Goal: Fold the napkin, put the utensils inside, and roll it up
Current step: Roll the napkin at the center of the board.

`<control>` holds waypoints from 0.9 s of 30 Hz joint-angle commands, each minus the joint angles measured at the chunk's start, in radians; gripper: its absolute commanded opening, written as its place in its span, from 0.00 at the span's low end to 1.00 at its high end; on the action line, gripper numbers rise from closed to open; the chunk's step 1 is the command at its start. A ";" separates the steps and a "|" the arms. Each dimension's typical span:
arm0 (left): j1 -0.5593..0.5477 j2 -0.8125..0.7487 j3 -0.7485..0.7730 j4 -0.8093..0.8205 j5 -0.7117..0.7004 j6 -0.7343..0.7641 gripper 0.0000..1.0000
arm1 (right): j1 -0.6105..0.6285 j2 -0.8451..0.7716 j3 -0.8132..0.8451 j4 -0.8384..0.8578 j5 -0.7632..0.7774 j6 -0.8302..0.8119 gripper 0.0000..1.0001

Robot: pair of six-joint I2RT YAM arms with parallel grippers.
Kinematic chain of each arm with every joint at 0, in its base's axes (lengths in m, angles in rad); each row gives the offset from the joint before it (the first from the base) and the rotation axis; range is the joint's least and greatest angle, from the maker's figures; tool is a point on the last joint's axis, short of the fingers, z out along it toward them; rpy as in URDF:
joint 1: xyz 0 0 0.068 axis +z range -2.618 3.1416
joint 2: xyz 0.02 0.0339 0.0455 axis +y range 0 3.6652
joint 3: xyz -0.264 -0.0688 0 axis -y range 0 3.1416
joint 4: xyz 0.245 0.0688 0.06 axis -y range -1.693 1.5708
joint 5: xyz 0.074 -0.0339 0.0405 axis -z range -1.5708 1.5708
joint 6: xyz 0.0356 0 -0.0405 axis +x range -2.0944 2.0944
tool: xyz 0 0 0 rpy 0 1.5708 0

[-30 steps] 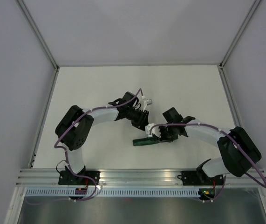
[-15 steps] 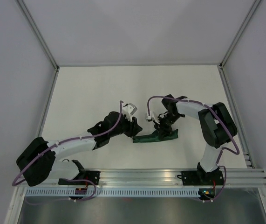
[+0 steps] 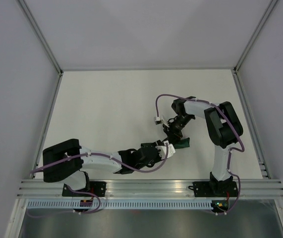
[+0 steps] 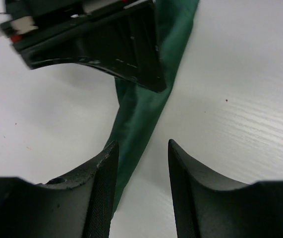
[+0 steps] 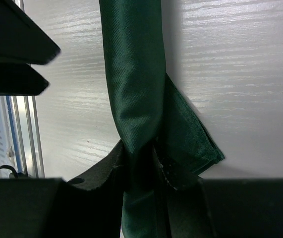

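Note:
The dark green napkin (image 3: 183,144) lies as a narrow rolled bundle on the white table, mostly hidden under the grippers in the top view. My right gripper (image 5: 142,161) is shut on the napkin roll (image 5: 134,74), and a loose hemmed corner sticks out to the right. It is over the roll in the top view (image 3: 174,133). My left gripper (image 4: 142,145) is open and empty, with its left finger just over the edge of the roll's end (image 4: 141,114). It sits at the roll's left end in the top view (image 3: 163,148). No utensils show.
The right gripper's body (image 4: 101,44) fills the top of the left wrist view. The left gripper's fingers (image 5: 12,54) show at the upper left of the right wrist view. An aluminium rail (image 3: 151,186) runs along the near table edge. Enclosure walls stand on three sides.
My left arm has swung down low along the near edge, and its gripper is now at the roll's left end. My right gripper has hardly moved, still gripping the napkin, which lies about where it was.

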 commanded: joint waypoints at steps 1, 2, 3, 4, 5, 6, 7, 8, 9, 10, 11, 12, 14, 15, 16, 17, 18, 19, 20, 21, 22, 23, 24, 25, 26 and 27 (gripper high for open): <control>-0.036 0.080 0.046 0.130 -0.115 0.240 0.50 | 0.000 0.074 -0.006 0.054 0.083 -0.042 0.31; -0.036 0.103 0.049 0.145 -0.101 0.261 0.51 | -0.002 0.080 -0.004 0.053 0.083 -0.042 0.31; -0.038 0.120 0.055 0.154 -0.099 0.272 0.52 | -0.002 0.081 -0.004 0.051 0.084 -0.042 0.31; -0.036 0.132 0.060 0.159 -0.099 0.281 0.52 | -0.002 0.084 -0.002 0.051 0.084 -0.041 0.31; -0.038 0.158 0.065 0.160 -0.101 0.292 0.54 | -0.002 0.084 -0.002 0.053 0.087 -0.039 0.31; -0.036 0.169 0.068 0.177 -0.104 0.312 0.55 | -0.002 0.086 -0.002 0.054 0.089 -0.041 0.31; -0.036 0.179 0.071 0.185 -0.104 0.323 0.56 | -0.002 0.086 -0.001 0.053 0.089 -0.039 0.31; -0.036 0.204 0.072 0.190 -0.101 0.332 0.58 | -0.002 0.086 0.001 0.053 0.089 -0.038 0.31; -0.035 0.216 0.083 0.193 -0.102 0.343 0.59 | -0.002 0.086 -0.001 0.053 0.089 -0.036 0.31; -0.033 0.229 0.088 0.193 -0.102 0.346 0.60 | -0.002 0.087 0.002 0.053 0.089 -0.036 0.31; -0.030 0.239 0.092 0.193 -0.099 0.344 0.60 | -0.002 0.087 0.004 0.051 0.089 -0.038 0.31; -0.026 0.256 0.098 0.194 -0.099 0.344 0.60 | -0.002 0.092 0.004 0.051 0.089 -0.036 0.31; -0.018 0.267 0.101 0.193 -0.089 0.341 0.61 | -0.002 0.092 0.005 0.048 0.090 -0.036 0.31; -0.009 0.273 0.104 0.190 -0.084 0.334 0.61 | -0.002 0.097 0.005 0.048 0.090 -0.036 0.31; -0.006 0.281 0.106 0.181 -0.081 0.332 0.61 | -0.002 0.098 0.005 0.047 0.092 -0.036 0.31; -0.003 0.287 0.107 0.168 -0.064 0.329 0.60 | -0.003 0.101 0.005 0.048 0.093 -0.036 0.31; 0.006 0.290 0.117 0.153 -0.055 0.314 0.60 | -0.003 0.104 0.005 0.048 0.093 -0.036 0.31; 0.011 0.299 0.121 0.136 -0.049 0.305 0.59 | -0.002 0.103 0.005 0.048 0.095 -0.036 0.31; 0.016 0.301 0.124 0.104 -0.028 0.297 0.56 | -0.003 0.106 0.005 0.048 0.095 -0.036 0.31; 0.023 0.304 0.132 0.086 -0.018 0.280 0.55 | -0.003 0.106 0.008 0.048 0.095 -0.036 0.31; 0.026 0.307 0.138 0.069 -0.009 0.271 0.54 | -0.002 0.109 0.008 0.048 0.097 -0.036 0.31; 0.031 0.308 0.146 0.018 0.012 0.260 0.52 | -0.003 0.110 0.008 0.048 0.097 -0.036 0.31; 0.042 0.311 0.161 -0.003 0.023 0.242 0.50 | -0.003 0.109 0.008 0.048 0.095 -0.036 0.31; 0.046 0.316 0.166 -0.020 0.048 0.234 0.46 | -0.003 0.110 0.008 0.048 0.097 -0.036 0.31; 0.051 0.318 0.170 -0.048 0.055 0.222 0.44 | -0.003 0.112 0.010 0.047 0.095 -0.036 0.31; 0.060 0.321 0.181 -0.062 0.066 0.216 0.41 | -0.003 0.110 0.010 0.048 0.097 -0.035 0.31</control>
